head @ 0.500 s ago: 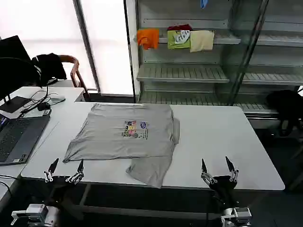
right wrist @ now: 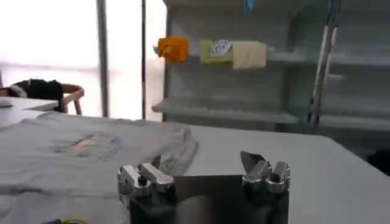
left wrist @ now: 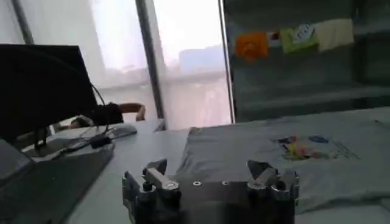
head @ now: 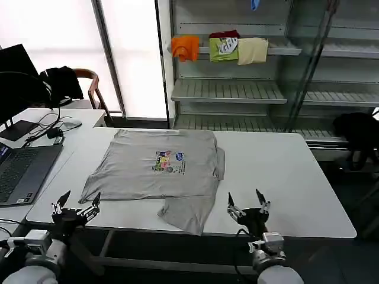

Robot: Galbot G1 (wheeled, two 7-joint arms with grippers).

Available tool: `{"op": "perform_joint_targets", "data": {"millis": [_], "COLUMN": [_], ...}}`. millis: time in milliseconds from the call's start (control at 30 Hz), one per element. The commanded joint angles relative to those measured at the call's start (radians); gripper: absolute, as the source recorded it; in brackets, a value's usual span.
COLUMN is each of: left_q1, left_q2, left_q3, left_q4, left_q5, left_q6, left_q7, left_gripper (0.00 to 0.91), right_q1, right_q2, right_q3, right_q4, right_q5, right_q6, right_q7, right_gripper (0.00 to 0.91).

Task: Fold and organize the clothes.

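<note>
A light grey short-sleeved shirt [head: 155, 168] with a small multicoloured chest print lies spread on the white table [head: 272, 171], partly folded, with one flap hanging over the front edge. The same shirt [left wrist: 292, 158] lies beyond my left fingers, and the shirt [right wrist: 73, 149] also spreads to the left of my right ones. My left gripper [head: 76, 204] hovers open at the table's front left edge, just short of the shirt's sleeve. My right gripper [head: 247, 204] is open at the front edge, a little to the right of the hanging flap. Both hold nothing.
A laptop [head: 21, 174], cables and a monitor [head: 18, 74] sit on the desk to the left, with a chair [head: 89, 83] behind. Orange [head: 185, 47], lime-green [head: 224, 48] and cream [head: 253, 50] garments hang on the metal shelf beyond the table. A black garment [head: 355, 133] lies far right.
My right gripper has shifted left along the front edge, closer to the hanging flap. My left gripper has dropped slightly and moved a little left. The shirt has not moved.
</note>
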Motion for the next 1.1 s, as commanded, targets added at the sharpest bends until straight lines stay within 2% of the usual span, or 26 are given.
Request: {"op": "perform_joint_targets", "data": {"millis": [33,333,833,1100], "left_q1": [-0.09,-0.15,-0.288,-0.299], "left_q2": [0.054,0.061,0.053,0.05], "left_q3": [0.006,0.016,0.057,0.061], "left_q4": [0.118,0.194,0.392,0.41], "left_q5": [-0.062,-0.076,-0.086,-0.117], "left_q6": [0.127,0.127,0.126,0.125], "left_q7": [0.087,0.093,0.109,0.115], "left_gripper": [0.907,0.907,0.907,0.907], "right_q1": [0.062,0.07,0.104,0.118], "right_q2": [-0.002,0.015,0.03,0.037], "right_q3": [-0.108,-0.108,-0.111,-0.118], "right_q4": [-0.015,-0.059,-0.116,-0.138], "right_q5": [0.06,0.13,0.133,0.134], "right_q6": [-0.097,-0.097,-0.096,-0.096], "right_q7": [-0.02,0.031,0.017,0.015], "right_gripper": [0.907,0.907,0.907,0.907]}}
